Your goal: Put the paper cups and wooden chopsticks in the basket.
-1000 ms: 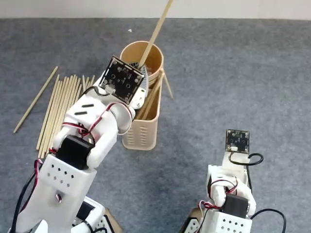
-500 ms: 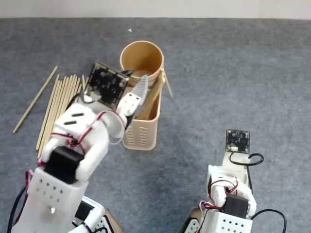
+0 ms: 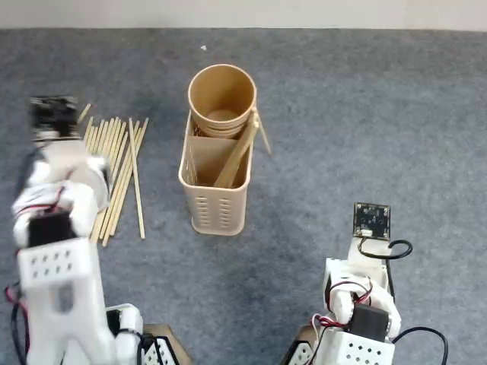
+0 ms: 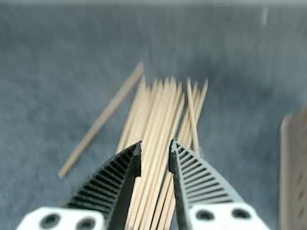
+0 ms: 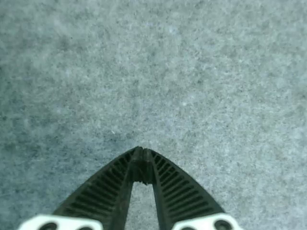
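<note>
The left gripper [image 4: 155, 147] hangs over the pile of wooden chopsticks [image 4: 163, 110], its jaws a narrow gap apart and holding nothing; the sticks lie fanned side by side on the grey carpet [image 4: 57, 48], running lengthwise beneath the gap and out beyond the jaw tips. A lone chopstick [image 4: 100, 120] lies at a slant just beside the pile, off to one side of the jaws. In the high view the basket [image 3: 217, 209] stands upright near the pile but apart from it, between the two arms. It has two compartments: the farther one holds a stack of nested paper cups [image 3: 228, 90], upright with its mouth open, and the nearer one holds leaning chopsticks [image 3: 236, 156] whose upper ends rest against the basket's rim right by the cups. A thin stick [image 3: 264, 139] slants at the basket's far corner; whether it sits inside or outside cannot be told. The right gripper [image 5: 142, 154] has its jaws pressed together tip to tip, gripping nothing, above bare carpet and well apart from the basket and the pile
</note>
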{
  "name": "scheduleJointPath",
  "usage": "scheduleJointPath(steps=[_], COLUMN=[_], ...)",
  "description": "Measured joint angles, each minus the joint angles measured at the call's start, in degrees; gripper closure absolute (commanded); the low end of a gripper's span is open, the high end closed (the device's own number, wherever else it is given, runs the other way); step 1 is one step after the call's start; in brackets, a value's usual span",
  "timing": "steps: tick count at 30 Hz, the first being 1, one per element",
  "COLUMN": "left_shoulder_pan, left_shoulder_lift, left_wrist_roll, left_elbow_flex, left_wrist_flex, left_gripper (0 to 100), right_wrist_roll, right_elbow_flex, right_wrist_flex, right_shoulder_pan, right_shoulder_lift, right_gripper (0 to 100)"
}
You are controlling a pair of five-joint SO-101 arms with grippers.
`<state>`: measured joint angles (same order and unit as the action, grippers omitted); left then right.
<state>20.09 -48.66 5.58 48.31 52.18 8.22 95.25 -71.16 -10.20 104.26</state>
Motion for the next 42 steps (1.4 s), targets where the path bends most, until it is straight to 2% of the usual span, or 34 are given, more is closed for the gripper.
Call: scheduleJointPath(steps=[3,9,12,17,27,32,39,42], left_shoulder_pan=[0.0,-0.8,-2.9,-5.3,-5.5,-5.5,-5.6,-5.8], left_shoulder_lift=[6.5,16.0,22.5,36.5,62.2,66.1,66.7,66.7], left_wrist_roll=[5.5,10.4,10.6,10.7,9.9,9.9,9.8,9.9], left_elbow_flex=[1.2,-0.4,-4.5,-14.2,-31.9,-34.1,-34.5,-34.7], left_wrist_flex=[0.0,0.0,0.0,0.0,0.0,0.0,0.0,0.3], left_gripper=[87,86,80,82,82,82,99,99], right_wrist_roll=[0.0,0.0,0.0,0.0,0.0,0.0,0.0,0.0], right_elbow_flex=[0.0,0.0,0.0,0.0,0.0,0.0,0.0,0.0], right_wrist_flex=[0.0,0.0,0.0,0.0,0.0,0.0,0.0,0.0], right_shoulder_pan=[0.0,0.0,0.0,0.0,0.0,0.0,0.0,0.0], right_shoulder_lift=[0.0,0.0,0.0,0.0,0.0,0.0,0.0,0.0], right_gripper=[99.3,99.3,99.3,99.3,99.3,99.3,99.3,99.3])
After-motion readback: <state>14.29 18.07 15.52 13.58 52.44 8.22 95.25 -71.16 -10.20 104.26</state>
